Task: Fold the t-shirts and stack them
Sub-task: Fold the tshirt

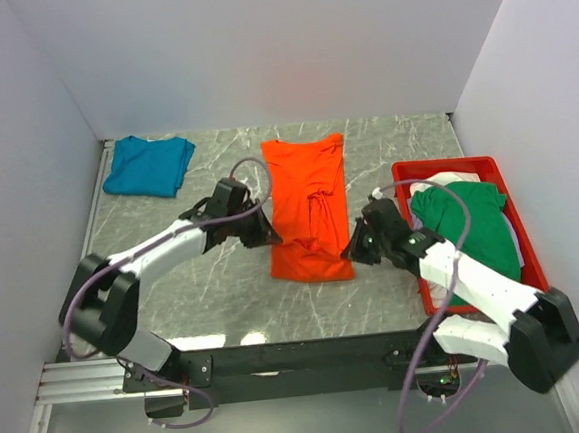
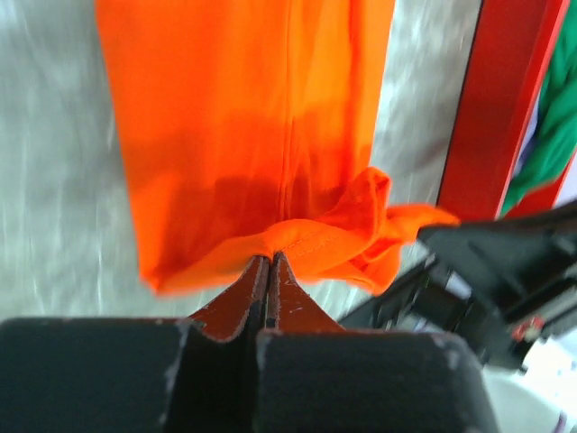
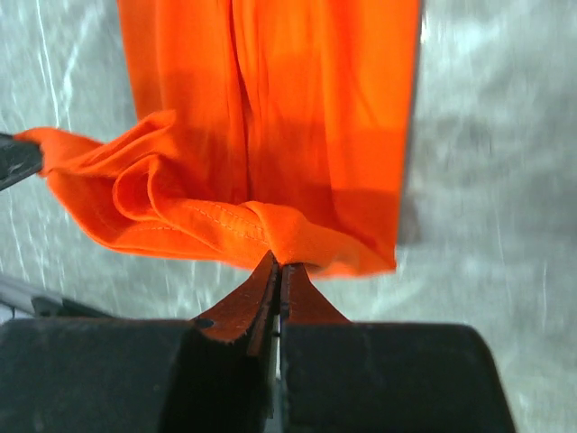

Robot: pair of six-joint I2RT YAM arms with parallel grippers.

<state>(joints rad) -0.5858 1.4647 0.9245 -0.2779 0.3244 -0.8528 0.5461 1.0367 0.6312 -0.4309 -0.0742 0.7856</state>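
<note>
Left hand (image 2: 270, 262) and right hand (image 3: 278, 266) pinch the near hem of the orange t-shirt (image 1: 308, 190); lift both evenly toward its collar.

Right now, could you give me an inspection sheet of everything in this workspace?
Surface: grey marble-patterned table, mostly bare.
Job's things: orange t-shirt lies lengthwise in the middle, its near end bunched; teal t-shirt folded at the far left corner; green t-shirt lies over a white t-shirt inside the red tray on the right.
Clutter: nothing seen.
Grippers: left gripper and right gripper are both shut on the orange t-shirt's near hem, one at each corner.
Cables: left cable and right cable loop loosely off the arms.
Surroundings: plain white walls on three sides.
</note>
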